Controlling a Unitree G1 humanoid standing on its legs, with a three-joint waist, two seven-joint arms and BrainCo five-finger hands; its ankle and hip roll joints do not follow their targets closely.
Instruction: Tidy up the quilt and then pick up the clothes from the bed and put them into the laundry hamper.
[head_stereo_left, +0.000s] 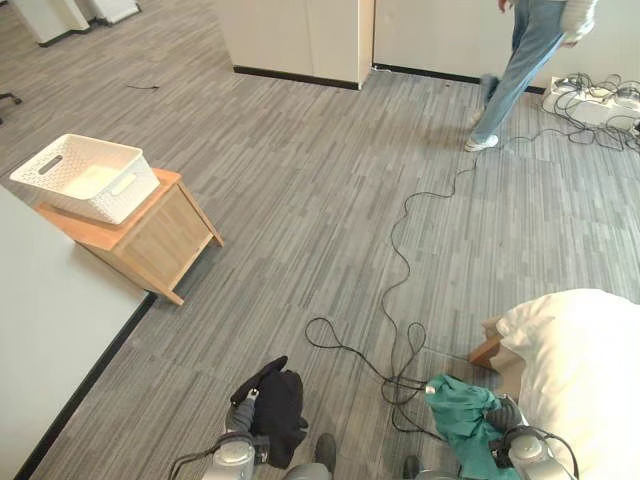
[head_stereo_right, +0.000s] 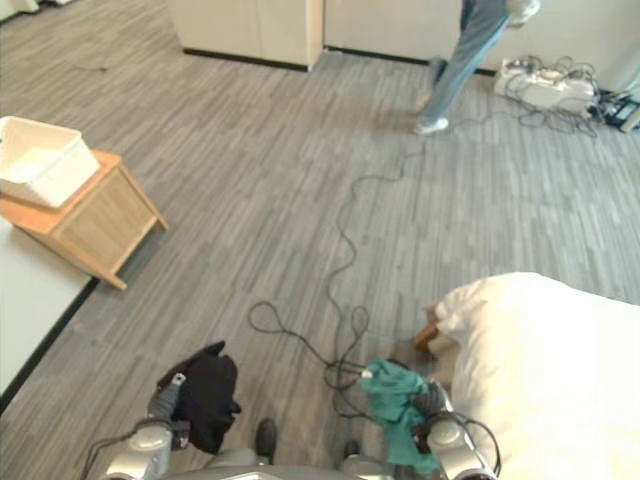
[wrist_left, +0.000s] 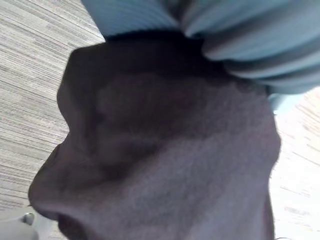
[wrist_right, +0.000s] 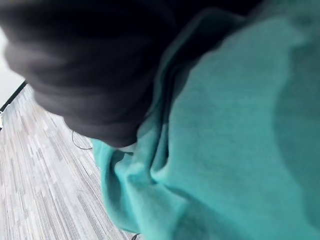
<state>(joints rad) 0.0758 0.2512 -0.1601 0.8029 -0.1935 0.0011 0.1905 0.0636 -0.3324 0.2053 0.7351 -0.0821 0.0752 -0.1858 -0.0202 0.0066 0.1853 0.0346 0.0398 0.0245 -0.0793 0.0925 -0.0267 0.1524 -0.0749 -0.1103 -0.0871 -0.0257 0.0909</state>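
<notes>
Your L arm comes in at lower left, forearm lowered, the left hand (head_stereo_left: 243, 412) pointing mostly down at its end w/ a black garment (head_stereo_left: 276, 408) draped over it. Fingers are buried in the cloth, so can't tell if they're curled or straight; the L wrist view gives just dark fabric below the ribbed cover.

R arm comes in at lower right, same lowered pose. The right hand (head_stereo_left: 503, 413) is wrapped in a teal garment (head_stereo_left: 466, 412) that hangs down from the fingers; fingers hidden there too. Both hands sit level w/ each other, well apart.
</notes>
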